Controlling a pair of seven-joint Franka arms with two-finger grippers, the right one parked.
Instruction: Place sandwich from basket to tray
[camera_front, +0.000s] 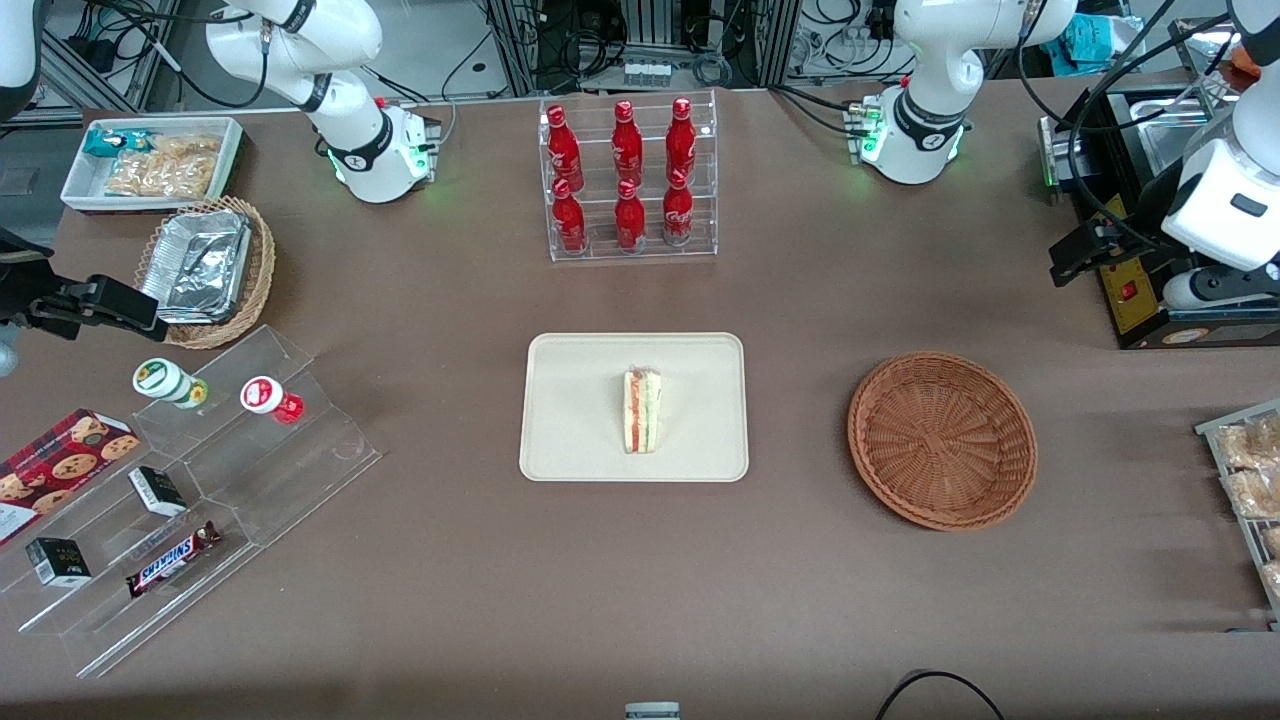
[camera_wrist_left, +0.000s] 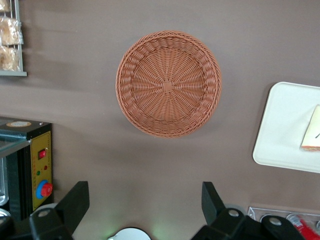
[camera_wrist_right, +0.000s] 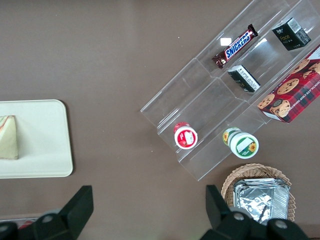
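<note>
The sandwich lies on the cream tray in the middle of the table, its red and green layers showing. Its edge also shows in the left wrist view as the sandwich on the tray. The reddish-brown basket sits beside the tray toward the working arm's end, with nothing in it. My gripper hangs high above the table, farther from the front camera than the basket and next to a black appliance. In the wrist view the gripper is open and holds nothing, with the basket far below it.
A clear rack of red bottles stands farther back than the tray. The black appliance and a rack of snack packets sit at the working arm's end. A stepped acrylic shelf, a tan foil-container basket and a white bin fill the parked arm's end.
</note>
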